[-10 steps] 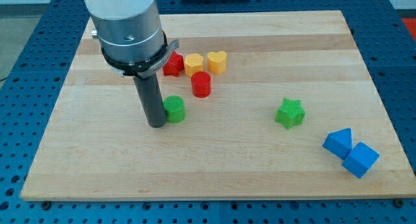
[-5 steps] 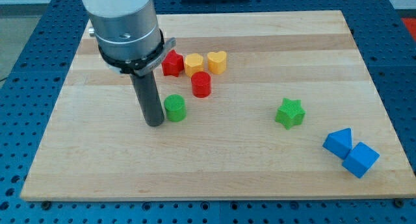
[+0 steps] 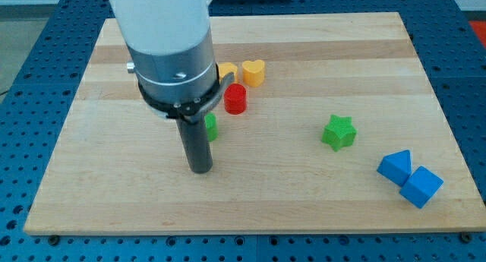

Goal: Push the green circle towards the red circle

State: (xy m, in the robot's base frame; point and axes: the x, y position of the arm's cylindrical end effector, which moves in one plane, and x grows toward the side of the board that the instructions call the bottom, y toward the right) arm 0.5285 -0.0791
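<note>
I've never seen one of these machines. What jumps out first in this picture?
The big grey arm at the view's upper left, ending in a dark rod; my tip rests just below the half-hidden green circle. Red circle sits beyond it, a green star and two blue blocks at the right.

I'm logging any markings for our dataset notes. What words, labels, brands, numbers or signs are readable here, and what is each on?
None: no readable text shows anywhere in the camera view.
The wooden board, my tip, the green circle, the red circle and the other blocks are all plain, without print, labels or numbers.
</note>
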